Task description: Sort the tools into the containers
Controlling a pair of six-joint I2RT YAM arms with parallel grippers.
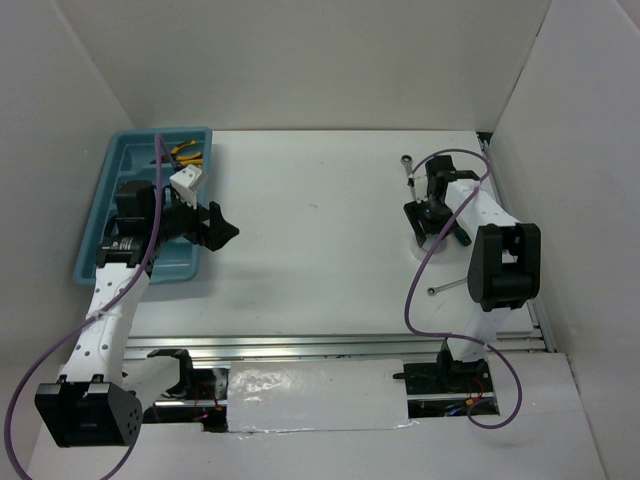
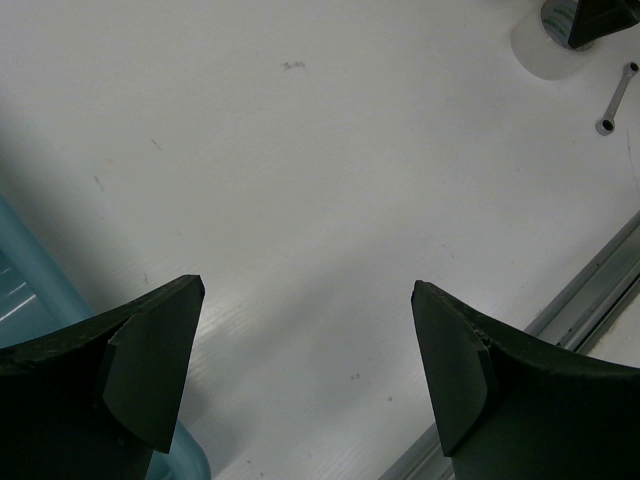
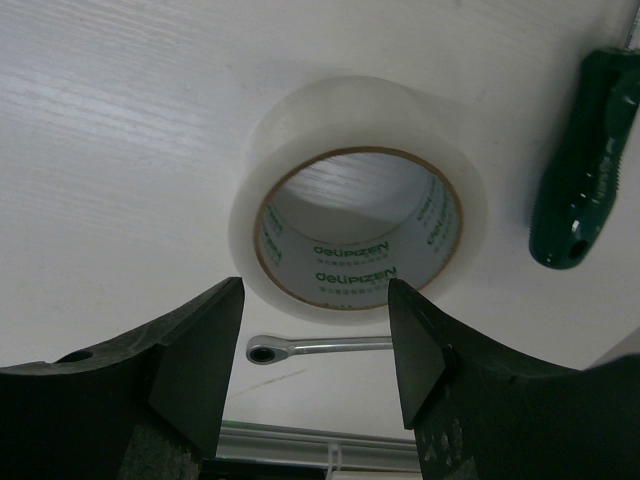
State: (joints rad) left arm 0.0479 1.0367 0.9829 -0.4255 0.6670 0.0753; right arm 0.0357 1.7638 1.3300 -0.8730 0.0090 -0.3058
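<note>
The tape ring lies flat just ahead of the right gripper, jaws apart. The left gripper, also spread, sits well away.

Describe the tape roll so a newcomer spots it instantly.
Go to the right side of the table, just under the open right gripper. The tape roll lies flat there, near a green-handled screwdriver and a silver wrench. It's the only ring: translucent white, printed inner core.

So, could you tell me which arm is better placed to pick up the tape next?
Right. The right gripper, open, hangs just over the tape, with the screwdriver beside it. The left gripper, also open, is by the tray, far across the table.
</note>
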